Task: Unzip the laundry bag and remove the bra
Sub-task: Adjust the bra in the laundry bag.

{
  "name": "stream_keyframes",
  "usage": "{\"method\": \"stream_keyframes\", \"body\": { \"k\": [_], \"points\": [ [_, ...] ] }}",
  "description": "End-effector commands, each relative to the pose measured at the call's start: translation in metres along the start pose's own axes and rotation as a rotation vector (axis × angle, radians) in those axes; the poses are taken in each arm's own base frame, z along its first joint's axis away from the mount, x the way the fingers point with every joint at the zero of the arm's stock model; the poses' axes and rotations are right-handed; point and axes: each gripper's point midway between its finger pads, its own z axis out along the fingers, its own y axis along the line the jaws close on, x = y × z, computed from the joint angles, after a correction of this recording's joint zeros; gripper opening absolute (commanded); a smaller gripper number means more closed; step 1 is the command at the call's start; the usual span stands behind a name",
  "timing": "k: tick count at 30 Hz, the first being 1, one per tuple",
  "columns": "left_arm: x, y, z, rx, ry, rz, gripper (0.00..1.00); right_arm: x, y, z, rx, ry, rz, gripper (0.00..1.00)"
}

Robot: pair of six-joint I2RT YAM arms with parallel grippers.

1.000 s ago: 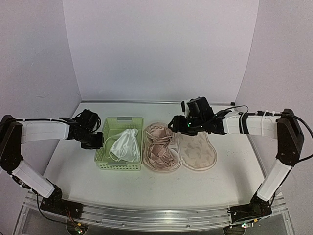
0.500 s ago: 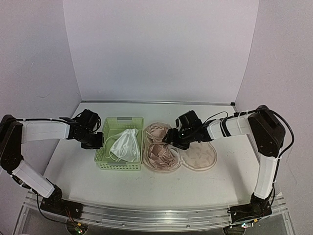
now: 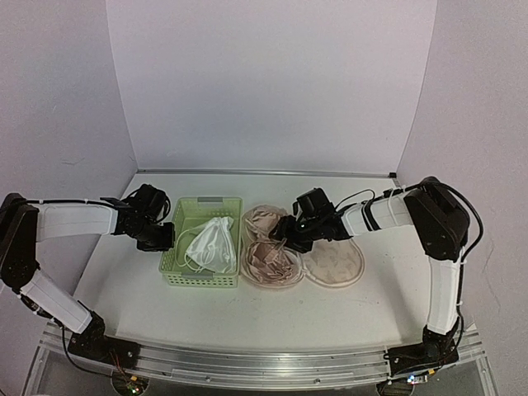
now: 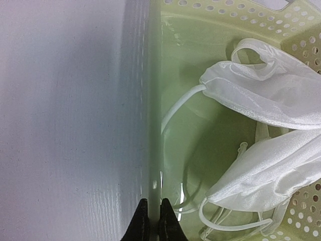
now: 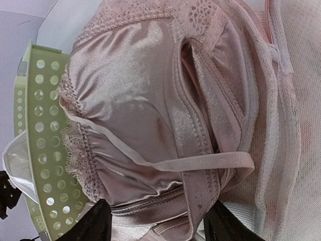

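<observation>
the laundry bag [image 3: 334, 262] lies splayed open on the bench [image 3: 247, 313], bra [image 5: 135, 110] heaped in the half beside the basket [image 3: 203, 200]; right hand [image 5: 156, 215] hangs spread over it, ready to pinch; left hand [image 4: 154, 211] clamps the basket rim, seemingly steadying it

Glossy satin bra [image 5: 135, 100], lace-edged; smooth perforated green plastic basket [image 5: 37, 115].

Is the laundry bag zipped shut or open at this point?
Open. The laundry bag lies unzipped with its two halves spread flat, and the pink bra sits exposed in one half, not yet removed.
</observation>
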Motion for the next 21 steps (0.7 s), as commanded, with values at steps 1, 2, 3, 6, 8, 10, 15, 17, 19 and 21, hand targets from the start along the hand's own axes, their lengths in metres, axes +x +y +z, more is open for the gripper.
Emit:
{"method": "stream_keyframes", "body": {
  "k": [1,2,3,6,8,10,15,17,19,21],
  "points": [
    [-0.01,-0.003,-0.001,-0.002,-0.024,0.013,0.0,-0.019,0.02,0.005,-0.066,-0.05,0.013,0.59],
    [-0.01,-0.003,-0.001,-0.003,-0.023,0.012,0.0,-0.019,0.019,0.006,-0.068,-0.049,0.017,0.55],
    [-0.01,-0.003,-0.002,-0.003,-0.024,0.012,0.0,-0.018,0.019,0.008,-0.072,-0.046,0.019,0.5],
    [-0.009,-0.003,-0.002,-0.002,-0.026,0.012,0.0,-0.018,0.02,0.009,-0.08,-0.048,0.025,0.37],
    [-0.009,-0.002,-0.003,-0.001,-0.029,0.011,0.0,-0.019,0.021,0.007,-0.084,-0.052,0.025,0.27],
    [-0.008,-0.002,-0.004,-0.002,-0.029,0.011,0.0,-0.02,0.022,0.003,-0.088,-0.058,0.023,0.19],
    [-0.008,-0.002,-0.004,0.0,-0.028,0.01,0.0,-0.022,0.028,-0.006,-0.103,-0.073,0.017,0.0],
    [-0.008,-0.002,-0.004,0.001,-0.028,0.01,0.0,-0.023,0.032,-0.009,-0.114,-0.078,0.014,0.0],
    [-0.009,-0.002,-0.005,0.002,-0.029,0.01,0.0,-0.025,0.037,-0.015,-0.13,-0.088,0.014,0.0],
    [-0.009,-0.002,-0.006,0.002,-0.034,0.009,0.0,-0.027,0.041,-0.023,-0.148,-0.1,0.014,0.0]
  ]
}}
